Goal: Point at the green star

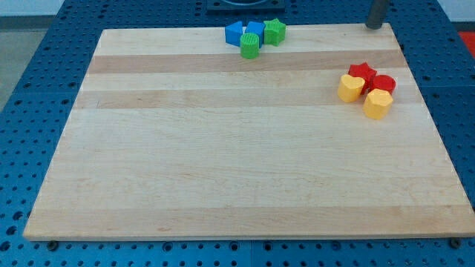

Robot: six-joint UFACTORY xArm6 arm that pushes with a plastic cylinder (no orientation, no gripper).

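The green star (274,31) lies at the view's top centre, at the right end of a tight cluster with a green round block (251,46) and two blue blocks (234,33) (254,30). My tip (375,27) shows at the view's top right, at the far edge of the wooden board (223,163). It is well to the right of the green star and touches no block.
At the view's right a second cluster holds a red star (361,73), a red round block (383,84), a yellow heart (350,88) and a yellow hexagon (377,104). A blue perforated table (30,111) surrounds the board.
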